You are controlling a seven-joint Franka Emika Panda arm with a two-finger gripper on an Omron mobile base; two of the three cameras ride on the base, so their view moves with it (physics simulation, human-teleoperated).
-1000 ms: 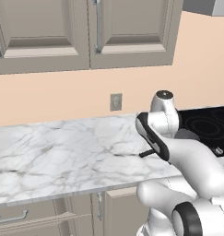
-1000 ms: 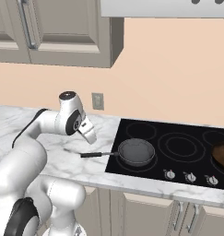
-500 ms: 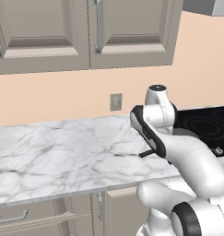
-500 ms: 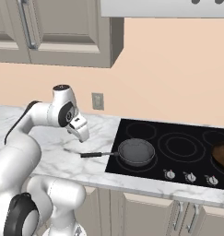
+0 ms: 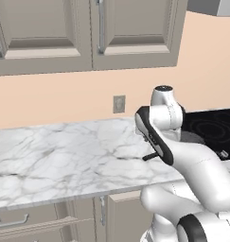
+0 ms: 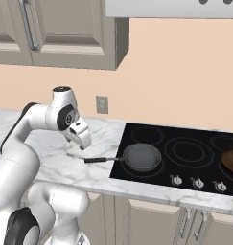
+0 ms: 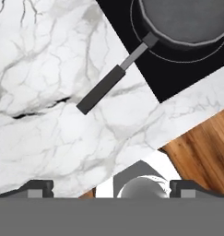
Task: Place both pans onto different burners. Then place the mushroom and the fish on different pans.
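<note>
My cooktop point(image 6: 185, 143) sits to the right of the marble counter point(image 6: 51, 158). One pan point(image 6: 142, 157) rests on the near left burner point(image 6: 137, 167), its handle point(image 6: 101, 160) reaching left over the counter. The other pan point(image 6: 230, 161) lies at the cooktop's right edge. Knobs point(image 6: 197, 182) line the near edge. A wall outlet point(image 6: 102, 104) is behind the counter, cabinets point(image 6: 55, 33) above.

The arm swung left, away from the cooktop point(image 6: 185, 153). The pincer point(image 6: 82, 142) moved back over the bench point(image 6: 51, 158), clear of the dark pan's handle point(image 6: 101, 160).
</note>
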